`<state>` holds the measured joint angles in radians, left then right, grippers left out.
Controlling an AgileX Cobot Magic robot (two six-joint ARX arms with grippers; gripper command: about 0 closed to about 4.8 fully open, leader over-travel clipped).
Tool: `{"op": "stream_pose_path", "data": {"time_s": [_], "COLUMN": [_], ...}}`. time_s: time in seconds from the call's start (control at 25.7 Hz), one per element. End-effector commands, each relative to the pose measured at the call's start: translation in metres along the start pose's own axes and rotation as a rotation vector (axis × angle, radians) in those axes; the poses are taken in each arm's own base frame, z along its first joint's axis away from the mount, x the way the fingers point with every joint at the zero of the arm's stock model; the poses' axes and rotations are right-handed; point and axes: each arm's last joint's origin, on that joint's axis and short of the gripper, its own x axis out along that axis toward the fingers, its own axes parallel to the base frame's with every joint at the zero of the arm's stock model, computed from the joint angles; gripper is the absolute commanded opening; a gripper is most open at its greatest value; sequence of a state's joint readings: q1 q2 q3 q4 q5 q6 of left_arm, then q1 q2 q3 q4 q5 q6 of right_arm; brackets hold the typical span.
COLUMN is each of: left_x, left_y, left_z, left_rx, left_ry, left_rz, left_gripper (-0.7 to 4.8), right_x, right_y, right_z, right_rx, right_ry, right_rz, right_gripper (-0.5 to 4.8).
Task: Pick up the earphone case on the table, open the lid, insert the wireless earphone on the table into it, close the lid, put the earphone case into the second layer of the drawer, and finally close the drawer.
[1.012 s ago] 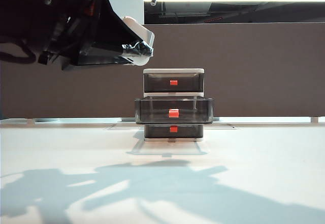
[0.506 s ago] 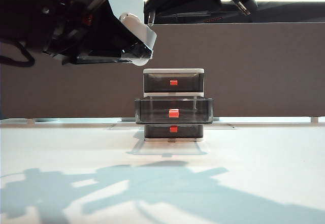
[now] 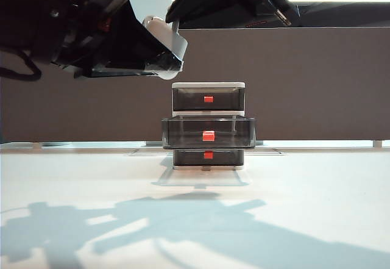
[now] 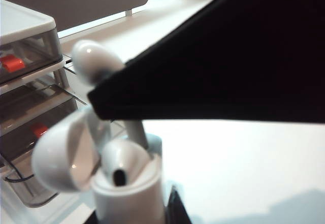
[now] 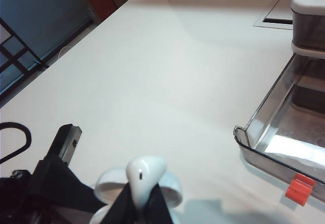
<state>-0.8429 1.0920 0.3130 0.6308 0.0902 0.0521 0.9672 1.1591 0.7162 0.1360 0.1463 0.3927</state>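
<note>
Earphone (image 5: 145, 174) pinched in right gripper (image 5: 142, 203), above open case (image 4: 129, 188) clamped in left gripper (image 3: 164, 61).

Glossy white plastic on earphone case (image 4: 129, 191) and earphone (image 5: 144, 173). Smoky translucent plastic in drawer (image 3: 208, 125), red handles. Smooth matt white table (image 3: 317, 183). Matt black tools held these aloft.
</note>
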Motion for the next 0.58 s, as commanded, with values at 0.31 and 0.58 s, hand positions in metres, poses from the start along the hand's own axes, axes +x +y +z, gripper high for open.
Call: {"op": "stream_pose_path", "data": {"time_s": [0.31, 0.58], "left_x": [0.0002, 0.0002], "left_y": [-0.0004, -0.0004], "left_z": [0.0026, 0.0027], "left_rx": [0.001, -0.044], "left_ry": [-0.019, -0.019], "left_rz": [-0.007, -0.007], "left_gripper": [0.65, 0.65], "right_x": [-0.0009, -0.0011], "right_y": [0.0018, 0.0015], "right_z": [0.0018, -0.0018], "right_rx": [0.027, 0.018], "right_ry": [0.002, 0.046], "right_rz": [0.027, 0.042], "right_gripper": [-0.01, -0.01]}}
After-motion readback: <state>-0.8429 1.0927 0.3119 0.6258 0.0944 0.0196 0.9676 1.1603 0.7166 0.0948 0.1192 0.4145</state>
